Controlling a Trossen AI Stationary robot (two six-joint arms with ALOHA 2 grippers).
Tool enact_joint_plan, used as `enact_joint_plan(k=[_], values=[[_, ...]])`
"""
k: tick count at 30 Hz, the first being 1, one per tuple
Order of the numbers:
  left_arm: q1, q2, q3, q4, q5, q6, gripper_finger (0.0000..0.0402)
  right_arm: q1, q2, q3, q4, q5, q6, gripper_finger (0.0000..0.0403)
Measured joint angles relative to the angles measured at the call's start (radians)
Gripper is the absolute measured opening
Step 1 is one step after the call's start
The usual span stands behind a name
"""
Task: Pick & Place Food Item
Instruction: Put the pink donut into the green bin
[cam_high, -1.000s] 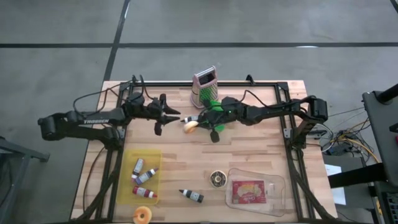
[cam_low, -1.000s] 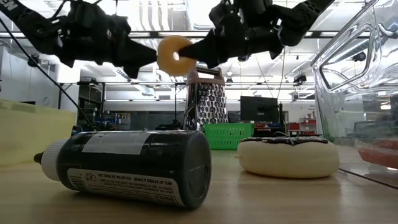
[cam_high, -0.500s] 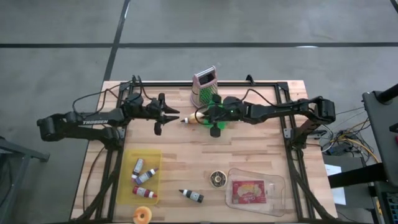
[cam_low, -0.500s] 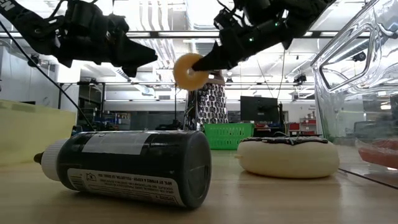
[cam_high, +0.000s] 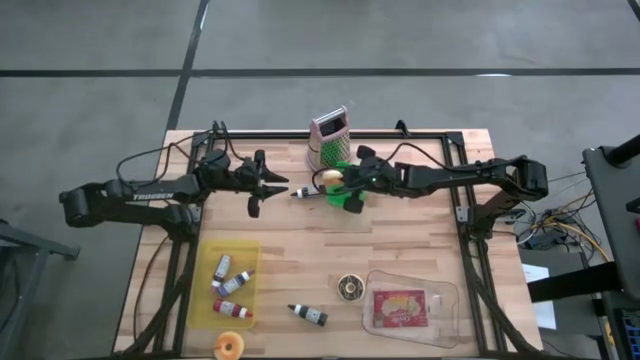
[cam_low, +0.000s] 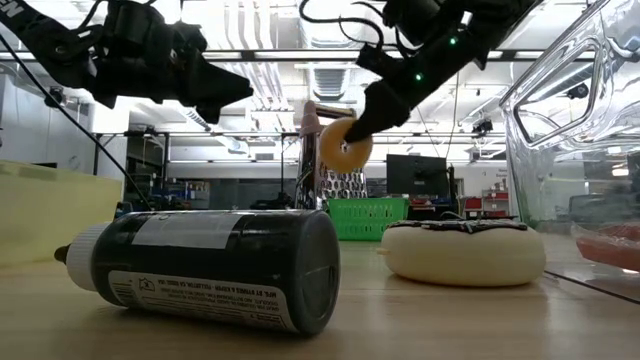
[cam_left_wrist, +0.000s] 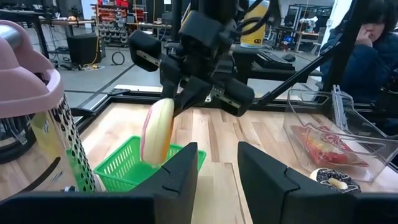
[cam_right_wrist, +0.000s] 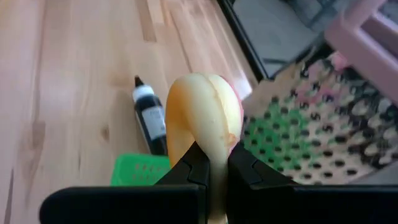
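A yellowish ring doughnut with one pink face is held by my right gripper over the green basket, in front of the pink-topped grater. It also shows in the low view and in the left wrist view. My left gripper is open and empty, to the left of the basket, its fingers pointing at the doughnut. A small black bottle lies on the table between my left gripper and the basket. My right gripper pinches the doughnut's ring between its two fingers, one on each flat face near the rim. The fingers come from the table's right, slanting down. The doughnut stands on edge below the fingertips, lifted clear above the basket.
A yellow tray with bottles lies near left, a doughnut at the near edge, a black bottle, a chocolate doughnut and a clear container with food near right. A person sits beyond the table.
My right gripper has carried the doughnut away from my left gripper's fingertips, toward the table's right and far edges and down, to above the green basket. The doughnut still faces the low camera. My left gripper has stayed where it was.
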Motion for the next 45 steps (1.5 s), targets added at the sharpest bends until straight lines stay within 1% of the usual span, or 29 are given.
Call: enact_joint_plan(k=[2,6,9,16,20,26,31,36,42,45], values=[[0.000,0.000,0.000,0.000,0.000,0.000,0.0119,-0.007,0.000,0.000,-0.020,0.002,0.015,0.0011],[0.000,-0.001,0.000,0.000,-0.001,0.000,0.0120,-0.020,0.000,0.000,-0.054,0.060,0.044,0.0011],[0.000,-0.003,0.001,0.000,-0.014,0.000,0.0120,-0.031,0.000,0.000,-0.081,0.070,0.063,0.0011],[0.000,-0.019,0.001,0.000,-0.111,0.018,0.0120,-0.042,0.000,0.000,-0.106,0.071,0.085,0.0011],[0.000,-0.053,0.001,0.000,-0.190,0.033,0.0120,-0.042,0.000,0.000,-0.121,0.072,0.088,0.0011],[0.000,-0.146,-0.003,-0.014,-0.201,0.049,0.0120,-0.044,0.000,0.000,-0.137,0.099,0.092,0.0011],[0.000,-0.258,-0.003,-0.110,-0.201,0.050,0.0119,-0.052,0.000,0.000,-0.175,0.102,0.110,0.0011],[0.000,-0.369,-0.003,-0.193,-0.193,0.039,0.0120,-0.053,0.000,-0.001,-0.178,0.107,0.111,0.0011],[0.000,-0.475,-0.003,-0.245,-0.181,0.032,0.0119,-0.055,0.000,-0.002,-0.178,0.105,0.114,0.0011],[0.000,-0.507,-0.003,-0.263,-0.180,0.027,0.0119,-0.058,0.000,-0.002,-0.178,0.083,0.117,0.0011]])
